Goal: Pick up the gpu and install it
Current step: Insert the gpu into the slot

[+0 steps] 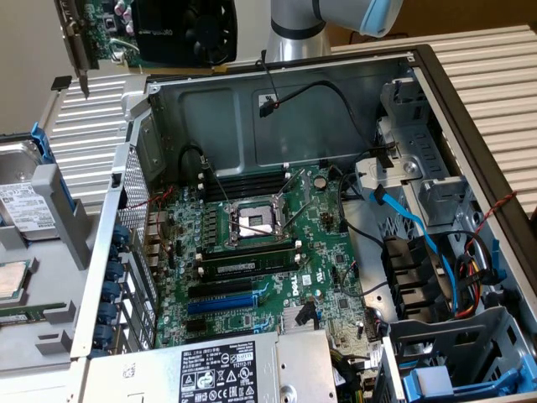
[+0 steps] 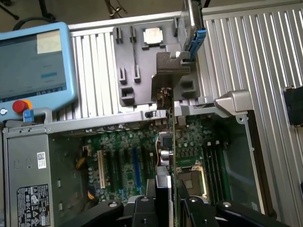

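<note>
Green-and-black gpu: up in the air past the far rim of the case, toward the exterior view's left, fan shroud facing the camera, silver bracket at the left end. Clamped edge-on between the fingers, partly closed onto the card. Reads as carry phase: picked, not seated. Seen down the card from the wrist: motherboard below, well apart.

Seating calls for card edge square over a slot, likely the blue slot, bracket end toward the rear slot bay, then a straight push down.

Open room above the slot area, nothing standing in it. Tight spots: power supply just beside the slots, CPU socket levers on the other side. Loose blue cable well apart. Watch bracket against case rim on the way in.
</note>
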You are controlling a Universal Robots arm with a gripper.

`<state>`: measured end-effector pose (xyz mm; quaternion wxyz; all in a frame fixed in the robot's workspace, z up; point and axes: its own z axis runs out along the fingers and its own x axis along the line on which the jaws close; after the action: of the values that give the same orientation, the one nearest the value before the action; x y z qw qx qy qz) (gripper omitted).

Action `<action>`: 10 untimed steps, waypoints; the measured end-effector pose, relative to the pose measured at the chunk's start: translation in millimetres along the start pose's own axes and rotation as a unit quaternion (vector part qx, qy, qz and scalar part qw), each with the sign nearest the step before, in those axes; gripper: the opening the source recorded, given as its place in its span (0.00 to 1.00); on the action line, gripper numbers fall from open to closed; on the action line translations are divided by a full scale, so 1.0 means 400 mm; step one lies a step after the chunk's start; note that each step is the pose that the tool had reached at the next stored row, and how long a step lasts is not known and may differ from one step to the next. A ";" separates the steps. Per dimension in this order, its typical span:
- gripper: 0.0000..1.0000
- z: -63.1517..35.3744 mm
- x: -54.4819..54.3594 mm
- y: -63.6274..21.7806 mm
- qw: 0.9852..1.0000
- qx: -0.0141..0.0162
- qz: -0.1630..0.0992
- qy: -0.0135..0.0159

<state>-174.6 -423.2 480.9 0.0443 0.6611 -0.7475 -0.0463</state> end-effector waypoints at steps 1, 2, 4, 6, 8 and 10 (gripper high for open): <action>0.27 0.000 0.000 -0.002 1.000 0.000 -0.007 0.001; 0.27 0.000 0.000 -0.003 1.000 0.000 -0.012 0.001; 0.27 0.000 0.000 -0.004 1.000 0.000 -0.012 0.001; 0.27 -0.001 0.002 -0.007 1.000 -0.001 -0.012 0.000; 0.27 -0.001 0.010 -0.018 1.000 -0.001 -0.012 -0.003; 0.27 -0.001 0.019 -0.030 1.000 -0.001 -0.012 -0.005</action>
<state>-163.6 -432.1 479.7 0.0408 0.6701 -0.7394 -0.0508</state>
